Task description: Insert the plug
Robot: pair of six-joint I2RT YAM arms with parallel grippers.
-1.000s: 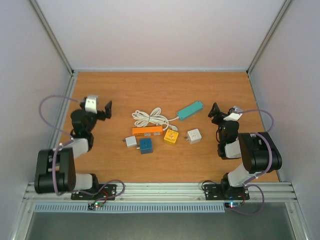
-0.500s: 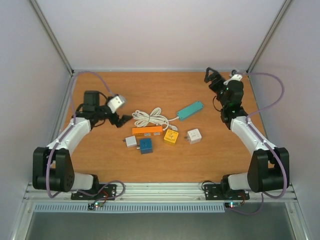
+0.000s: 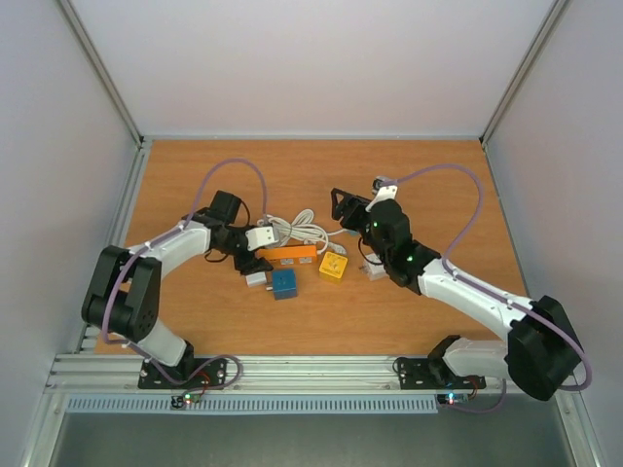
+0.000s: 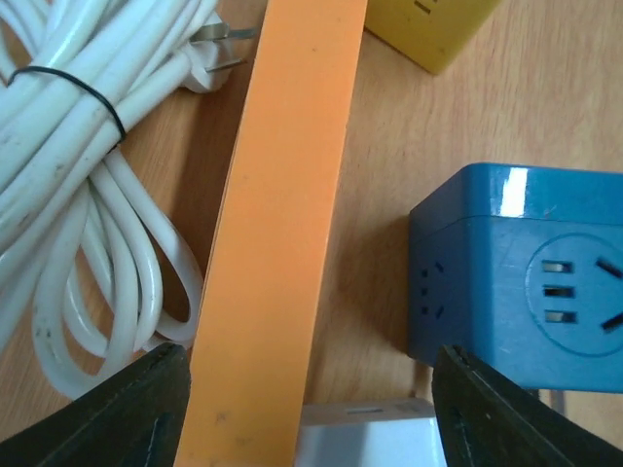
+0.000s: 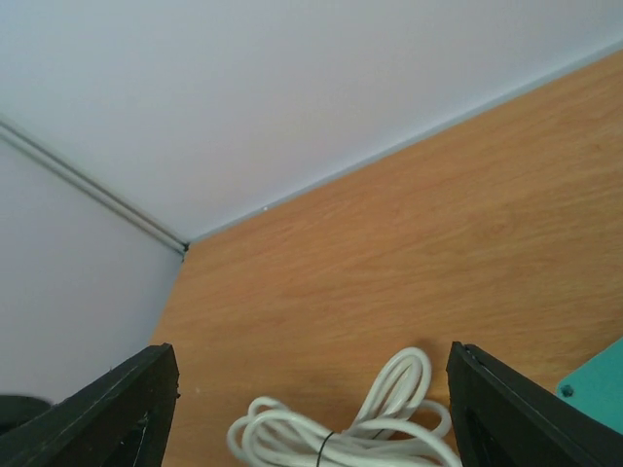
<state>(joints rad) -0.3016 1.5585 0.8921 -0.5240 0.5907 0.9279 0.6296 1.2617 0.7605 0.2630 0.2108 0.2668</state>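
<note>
Plug (image 4: 209,60): where is it relative to the left tool (image 4: 307,389)? /J

Tool first: jaws partly apart, nothing clamped that I can see. Between its fingers (image 4: 107,418) sit the near end of the orange power strip (image 4: 282,224) and a white adapter (image 4: 365,438) right beside that end. Can't tell if the fingers touch either one. The strip runs straight ahead from the tool. Plug is at the far end of that run, on the strip's left in the wrist view. It lies flat on the tabletop (image 4: 545,88) with its prongs pointing at the strip's edge. Not in a socket. /R

What else is close? /J

White cable (image 4: 78,175), coiled and tied with a black band (image 4: 73,88). It lies along the strip on the plug's side and comes back as far as the finger there. On the other side is a blue socket cube (image 4: 516,272), socket face toward the wrist camera. It's just ahead of the other finger and apart from the strip. Yellow cube (image 4: 438,24) is further ahead, near the strip. /R

And the right tool (image 5: 311,389)? /J

Jaws wide apart, empty, angled toward the back wall (image 5: 292,97). Low between its fingers is the top of the cable coil. A teal strip (image 5: 596,389) corner shows just outside one finger. Beyond that, only wood up to the wall. /R
</note>
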